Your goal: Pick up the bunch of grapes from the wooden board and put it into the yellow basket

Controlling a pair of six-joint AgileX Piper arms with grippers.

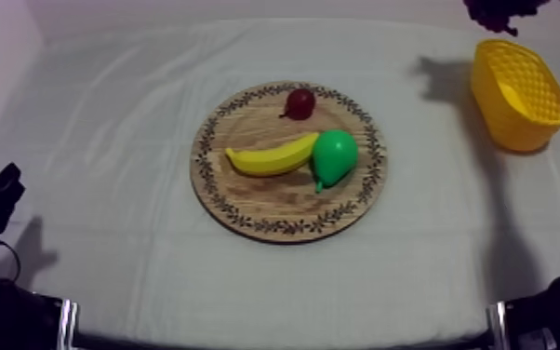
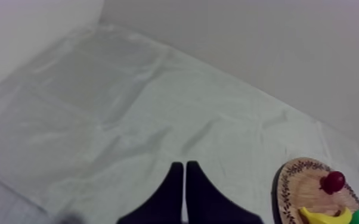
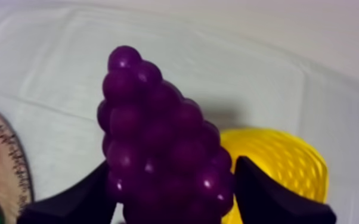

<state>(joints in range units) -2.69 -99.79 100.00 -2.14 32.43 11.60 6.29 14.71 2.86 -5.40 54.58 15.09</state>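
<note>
Right pincer (image 3: 170,176) grips the bunch of grapes (image 3: 158,119), long axis along the fingers, narrow tip outward, near the yellow basket (image 3: 289,161); left pincer (image 2: 185,167) closed, empty.

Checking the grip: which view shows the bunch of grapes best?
The right wrist view: the bunch of grapes looms large between the fingers of the right gripper, the yellow basket behind it. The top view catches just a dark bit of it at the edge above the basket. The left wrist view faces cloth and wooden board.
</note>
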